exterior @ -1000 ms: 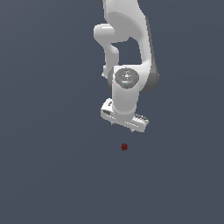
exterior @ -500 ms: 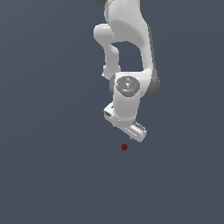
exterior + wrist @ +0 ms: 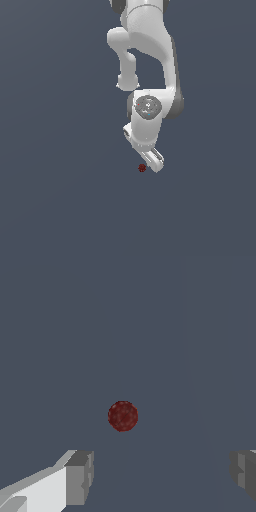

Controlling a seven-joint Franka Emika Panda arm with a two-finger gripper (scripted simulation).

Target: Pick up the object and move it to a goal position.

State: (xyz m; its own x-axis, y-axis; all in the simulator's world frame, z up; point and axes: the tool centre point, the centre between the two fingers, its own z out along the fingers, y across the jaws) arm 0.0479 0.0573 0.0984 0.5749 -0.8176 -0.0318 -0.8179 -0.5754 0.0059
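While the claw gapes wide, small red object ahead of its fingers, untouched, nothing gripped.

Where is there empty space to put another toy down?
Nearly everywhere: the gray floor is bare on the exterior view's left, on its right, and below the small dark red ball. The only crowded spot is at the ball itself, where the open gripper sits right beside it.
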